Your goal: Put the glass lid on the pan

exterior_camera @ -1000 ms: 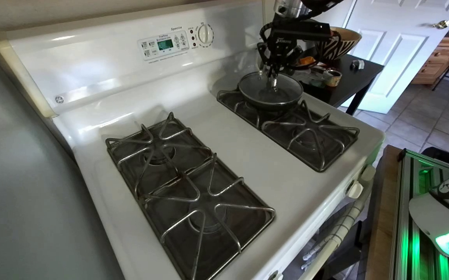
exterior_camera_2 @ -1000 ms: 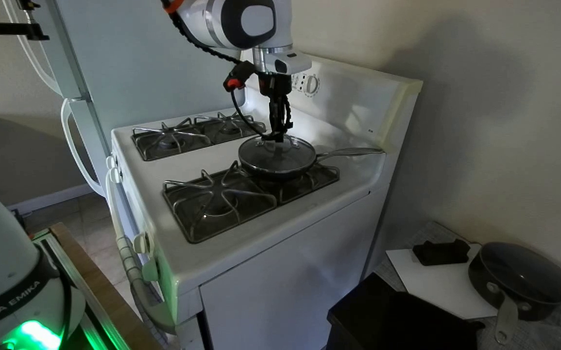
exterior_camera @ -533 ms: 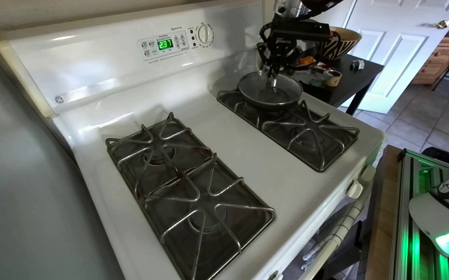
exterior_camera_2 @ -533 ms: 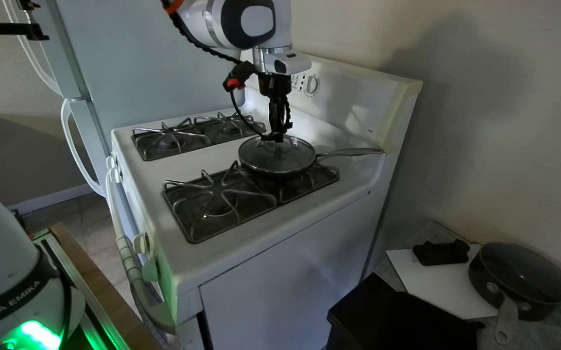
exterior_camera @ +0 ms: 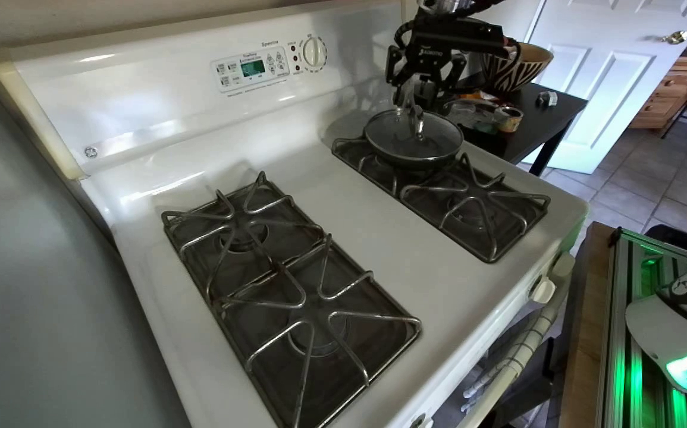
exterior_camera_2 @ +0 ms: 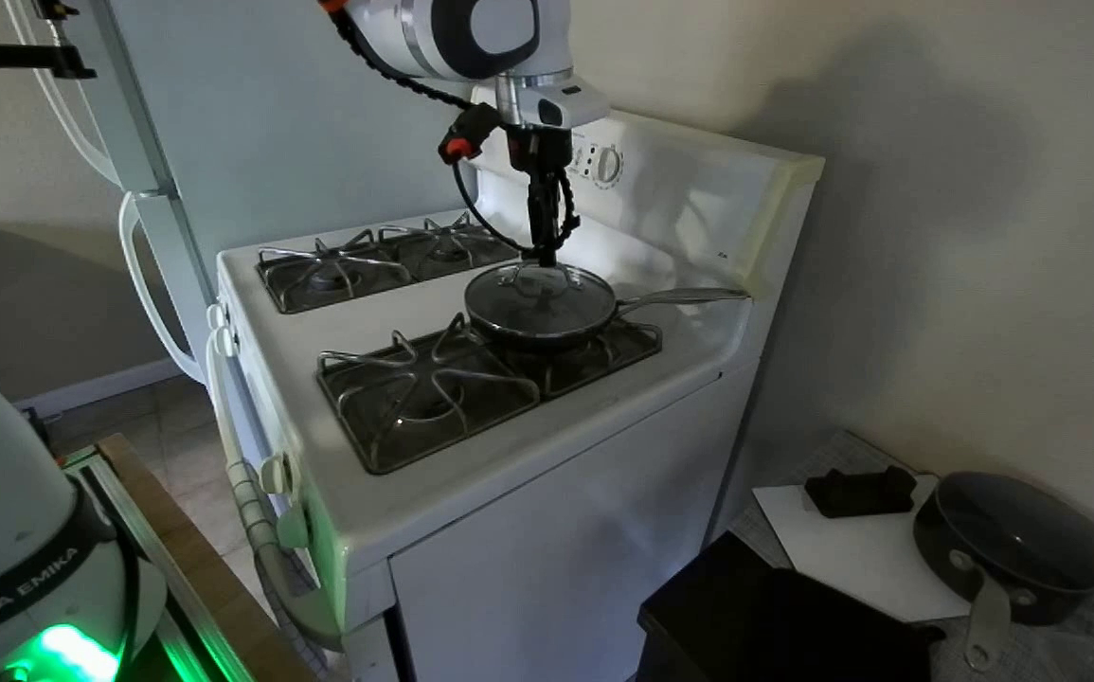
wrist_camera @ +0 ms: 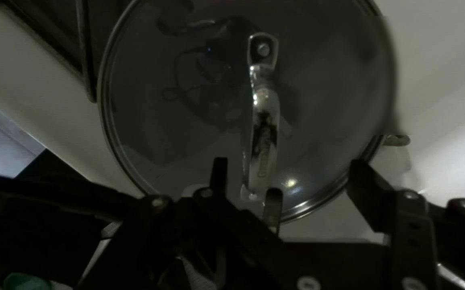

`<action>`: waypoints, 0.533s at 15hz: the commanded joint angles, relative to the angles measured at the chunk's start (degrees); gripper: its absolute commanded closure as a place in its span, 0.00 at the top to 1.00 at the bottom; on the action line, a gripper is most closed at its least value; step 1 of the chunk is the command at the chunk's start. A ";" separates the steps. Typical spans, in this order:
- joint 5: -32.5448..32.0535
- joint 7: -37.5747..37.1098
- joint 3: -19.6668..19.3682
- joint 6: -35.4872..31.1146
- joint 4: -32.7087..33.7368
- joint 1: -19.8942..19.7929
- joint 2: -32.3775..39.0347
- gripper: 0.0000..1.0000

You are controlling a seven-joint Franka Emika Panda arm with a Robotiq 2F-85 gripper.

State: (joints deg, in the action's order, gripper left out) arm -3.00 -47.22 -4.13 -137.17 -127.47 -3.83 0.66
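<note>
Glass lid (exterior_camera_2: 577, 301): lying level on the dark pan (exterior_camera_2: 547, 342) in both exterior views, covering its mouth. Reading from left to right in an exterior view, showing the pale robot base (exterior_camera_2: 11, 530) at the edge, glowing green low down. Passing to the refrigerator (exterior_camera_2: 291, 104) and to the checked towel (exterior_camera_2: 253, 507), hanging along the front of the white stove (exterior_camera_2: 556, 511). Continuing with the far burner grates (exterior_camera_2: 385, 260), then with the near front grate (exterior_camera_2: 428, 388) and, just behind, the rear grate (exterior_camera_2: 630, 346), supporting the pan. Including next the black gripper (exterior_camera_2: 544, 258), pointing straight down over the lid. Holding its jaws well apart and gripping nothing. Showing in the wrist view the lid's curved metal handle (wrist_camera: 263, 137), lying between the parted fingers (wrist_camera: 218, 173); leaving any light contact at the fingertips impossible to tell. Turning next to the pan handle (exterior_camera_2: 684, 296), extending rightward toward the end of the stove's back panel (exterior_camera_2: 689, 204). Reaching, at lower right, a white sheet (exterior_camera_2: 854, 559), carrying a small black object (exterior_camera_2: 859, 493) too dark to identify. Including beside it a dark saucepan (exterior_camera_2: 1011, 545), overlapping the sheet in this view.
</note>
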 commanded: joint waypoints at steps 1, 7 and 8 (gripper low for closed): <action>1.22 6.41 0.28 0.30 -0.33 0.17 -3.13 1.00; 1.49 22.51 0.64 2.71 -0.40 -0.13 -9.39 1.00; 0.75 23.79 0.72 2.95 -0.45 -0.29 -10.34 1.00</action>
State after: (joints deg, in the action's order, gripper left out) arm -1.82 -28.48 -3.76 -136.60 -127.13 -3.72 -5.96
